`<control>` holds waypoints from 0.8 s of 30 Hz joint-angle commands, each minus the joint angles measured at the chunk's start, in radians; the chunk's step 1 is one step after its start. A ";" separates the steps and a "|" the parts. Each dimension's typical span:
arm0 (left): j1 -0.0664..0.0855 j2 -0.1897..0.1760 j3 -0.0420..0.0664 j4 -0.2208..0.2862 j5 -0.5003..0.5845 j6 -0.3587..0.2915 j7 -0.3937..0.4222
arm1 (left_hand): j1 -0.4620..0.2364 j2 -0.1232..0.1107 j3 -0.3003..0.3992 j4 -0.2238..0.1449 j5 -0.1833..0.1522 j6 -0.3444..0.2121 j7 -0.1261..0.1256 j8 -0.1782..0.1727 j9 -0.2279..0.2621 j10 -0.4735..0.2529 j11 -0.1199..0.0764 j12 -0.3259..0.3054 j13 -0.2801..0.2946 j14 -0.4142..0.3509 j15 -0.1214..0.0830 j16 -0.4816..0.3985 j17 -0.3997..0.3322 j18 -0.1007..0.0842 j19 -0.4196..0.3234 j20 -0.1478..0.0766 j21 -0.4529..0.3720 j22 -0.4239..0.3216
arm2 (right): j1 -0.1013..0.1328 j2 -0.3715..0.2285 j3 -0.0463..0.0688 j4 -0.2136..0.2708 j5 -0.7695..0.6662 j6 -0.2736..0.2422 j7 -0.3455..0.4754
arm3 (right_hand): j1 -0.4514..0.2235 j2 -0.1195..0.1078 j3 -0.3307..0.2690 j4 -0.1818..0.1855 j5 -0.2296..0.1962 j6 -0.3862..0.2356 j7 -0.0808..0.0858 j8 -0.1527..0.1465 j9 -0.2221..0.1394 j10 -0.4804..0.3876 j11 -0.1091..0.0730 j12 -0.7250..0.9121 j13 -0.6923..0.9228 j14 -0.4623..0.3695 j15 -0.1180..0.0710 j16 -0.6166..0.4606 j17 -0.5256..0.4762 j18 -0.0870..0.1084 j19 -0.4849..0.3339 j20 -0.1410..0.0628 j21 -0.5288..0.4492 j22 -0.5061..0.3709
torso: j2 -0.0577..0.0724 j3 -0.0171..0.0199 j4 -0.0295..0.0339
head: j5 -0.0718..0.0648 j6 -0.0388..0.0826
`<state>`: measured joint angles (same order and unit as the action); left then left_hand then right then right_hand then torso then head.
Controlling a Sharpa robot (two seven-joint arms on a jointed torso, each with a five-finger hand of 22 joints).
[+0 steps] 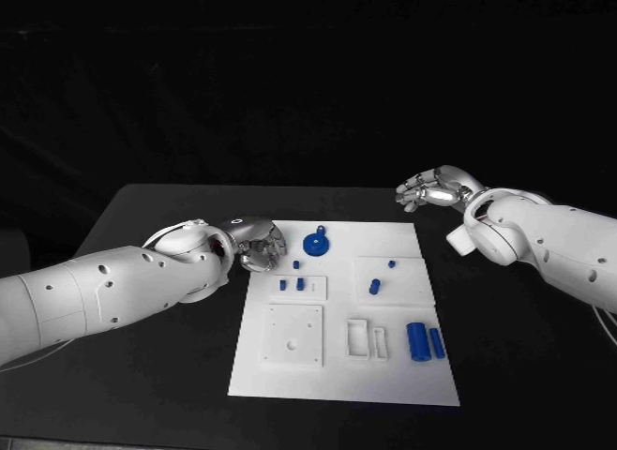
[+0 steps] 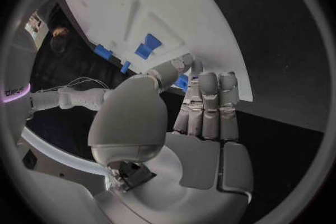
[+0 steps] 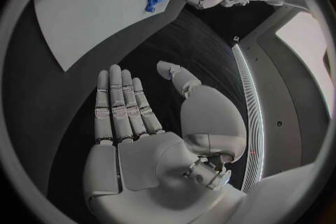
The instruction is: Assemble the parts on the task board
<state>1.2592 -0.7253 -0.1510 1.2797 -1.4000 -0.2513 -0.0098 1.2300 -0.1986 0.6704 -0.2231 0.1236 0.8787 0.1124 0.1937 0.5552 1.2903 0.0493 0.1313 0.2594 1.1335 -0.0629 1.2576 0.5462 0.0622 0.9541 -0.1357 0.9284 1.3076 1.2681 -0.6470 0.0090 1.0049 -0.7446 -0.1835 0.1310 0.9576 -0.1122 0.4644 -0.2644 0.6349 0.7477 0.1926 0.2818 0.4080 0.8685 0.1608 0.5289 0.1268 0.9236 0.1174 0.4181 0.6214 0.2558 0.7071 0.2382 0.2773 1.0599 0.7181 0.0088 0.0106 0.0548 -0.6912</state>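
Head view puts your left hand (image 1: 250, 242) at the white board's (image 1: 390, 375) upper left edge, fingers curled down near small blue pegs (image 1: 291, 284); whether it pinches one you cannot tell. Your right hand (image 1: 437, 190) hovers off the upper right corner, spread, empty.

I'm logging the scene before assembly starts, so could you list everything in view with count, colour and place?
table: one, black, under everything.
task board: one, white, middle of the table.
round part: one, blue, far end of the board.
small parts: about five, blue, middle of the board; exact count hard to tell.
cylinders: two, blue, side by side at the board's near right.
left hand: one, silver, at the board's far left edge, holding nothing that I can see.
right hand: one, silver, fingers apart, over the table past the board's far right corner, holding nothing.
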 commanded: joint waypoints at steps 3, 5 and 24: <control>0.000 -0.009 0.023 -0.011 0.138 -0.049 0.042 | 0.006 -0.003 0.001 -0.006 0.004 -0.007 0.001 -0.002 -0.001 -0.007 0.003 -0.007 0.002 -0.001 0.004 0.002 -0.001 0.028 -0.001 -0.022 -0.006 0.018 | 0.000 -0.013 0.001 0.024 -0.137 0.048 0.012 | 0.011 0.002 0.001 -0.005 -0.005 -0.005 0.036 0.004 -0.002 -0.008 0.001 0.005 -0.001 -0.003 0.006 -0.003 -0.001 0.005 -0.009 0.001 -0.004 0.001 | 0.001 0.0003 -0.0006 | 0.000 0.003; 0.000 -0.018 0.032 -0.014 0.225 -0.037 0.048 | 0.006 -0.003 0.002 -0.006 0.004 -0.007 0.001 -0.002 -0.001 -0.007 0.003 -0.007 0.002 0.000 0.004 0.002 -0.001 0.028 -0.001 -0.022 -0.006 0.018 | 0.000 -0.018 0.001 0.034 -0.184 0.056 0.013 | 0.018 0.002 0.003 -0.011 -0.015 -0.004 0.035 0.005 -0.002 -0.008 0.001 0.005 -0.002 -0.004 0.006 -0.004 -0.001 0.005 -0.009 0.001 -0.004 0.002 | 0.001 0.0001 -0.0007 | 0.000 0.006; 0.014 -0.094 0.053 0.039 1.136 0.029 0.255 | -0.104 0.070 -0.056 0.036 -0.049 0.024 0.040 0.061 0.002 0.009 0.011 -0.005 0.026 -0.048 0.018 -0.213 -0.104 0.004 -0.067 0.008 -0.144 -0.047 | -0.006 -0.136 -0.002 0.237 -0.692 0.037 -0.027 | 0.144 -0.018 0.058 -0.027 -0.346 0.149 -0.036 0.078 0.048 0.247 -0.076 -0.139 0.024 0.321 -0.139 0.172 0.132 0.006 0.379 -0.148 0.169 0.040 | -0.003 -0.0001 -0.0011 | -0.020 0.021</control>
<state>1.2719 -0.8180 -0.0986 1.3142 -0.5022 -0.2518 0.1640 1.1253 -0.1360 0.6186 -0.1862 0.0754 0.9043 0.1589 0.2518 0.5563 1.2894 0.0642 0.1222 0.2832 1.0760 -0.0452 1.0489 0.4432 0.0621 0.8766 -0.1144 0.7895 1.2619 1.2637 -0.7789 0.0073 1.2333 -1.2947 -0.1391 0.1225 1.1103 -0.1312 0.5294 -0.2912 0.3039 0.8987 0.1539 0.3652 0.4572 1.1153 0.0821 0.4010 0.1514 1.2387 -0.0218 0.5877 0.7490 0.2410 1.0797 0.0910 0.4420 1.0987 0.7168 0.0077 0.0103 0.0342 -0.6737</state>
